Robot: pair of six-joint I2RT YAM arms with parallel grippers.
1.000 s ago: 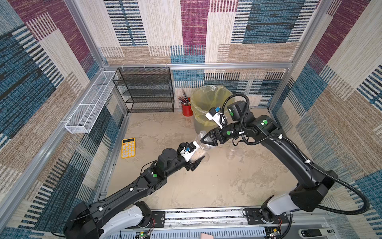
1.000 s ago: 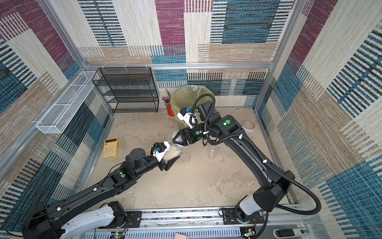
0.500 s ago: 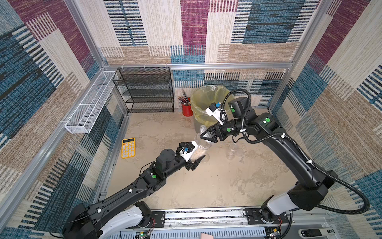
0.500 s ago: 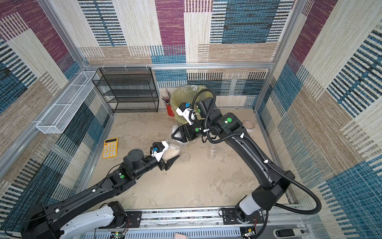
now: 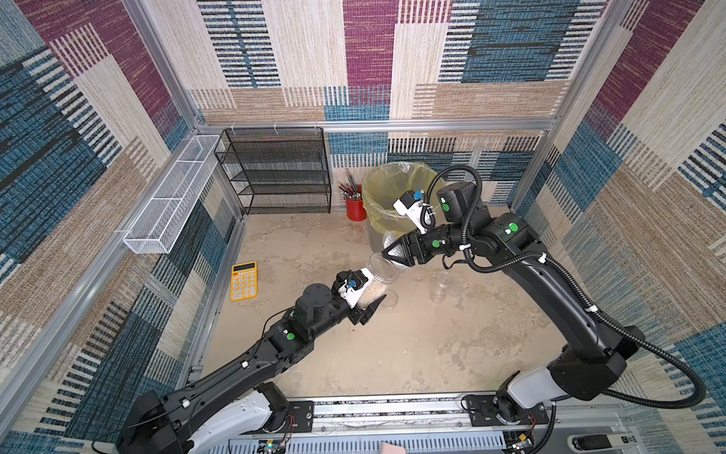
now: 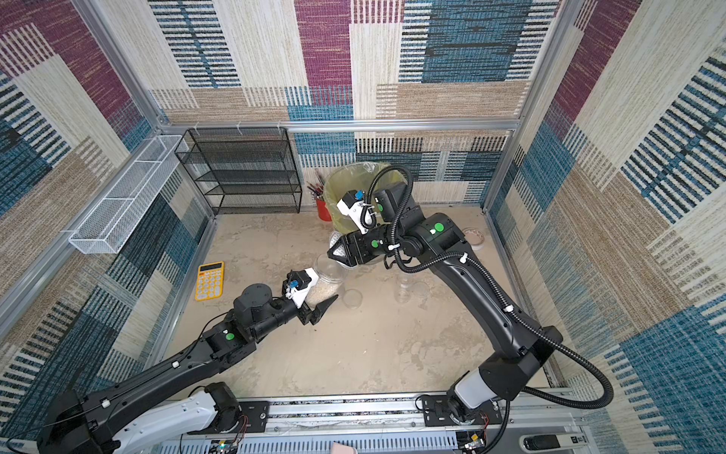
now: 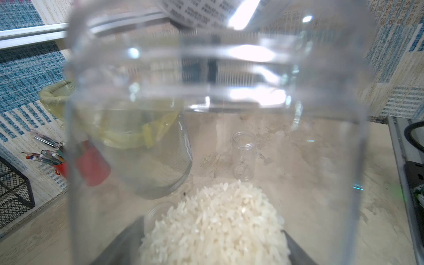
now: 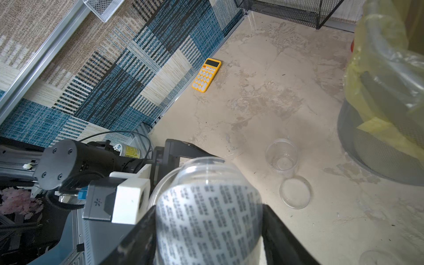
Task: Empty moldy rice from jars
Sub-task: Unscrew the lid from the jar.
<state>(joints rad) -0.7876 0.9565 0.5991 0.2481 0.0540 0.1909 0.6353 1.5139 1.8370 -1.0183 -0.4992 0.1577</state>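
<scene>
My left gripper (image 5: 369, 298) is shut on a large clear jar (image 5: 383, 271) and holds it tilted above the floor. The moldy rice (image 5: 371, 295) lies heaped in the jar's lower end, white grains low in the left wrist view (image 7: 215, 224). My right gripper (image 5: 389, 255) is at the jar's mouth. Its jaws press both sides of the white patterned lid (image 8: 208, 229). I cannot tell whether the lid still sits on the rim. A small empty clear jar stands open on the floor to the right.
A bin with a yellow bag (image 5: 393, 188) stands at the back, a red pencil cup (image 5: 355, 208) beside it. A loose clear lid (image 5: 389, 298) lies under the held jar. A yellow calculator (image 5: 244, 281), a black wire rack (image 5: 275, 169) and a white wall basket (image 5: 173, 192) are at the left.
My right gripper has risen a little at the jar's mouth and its jaws have narrowed onto the lid. The left arm has kept the jar still.
</scene>
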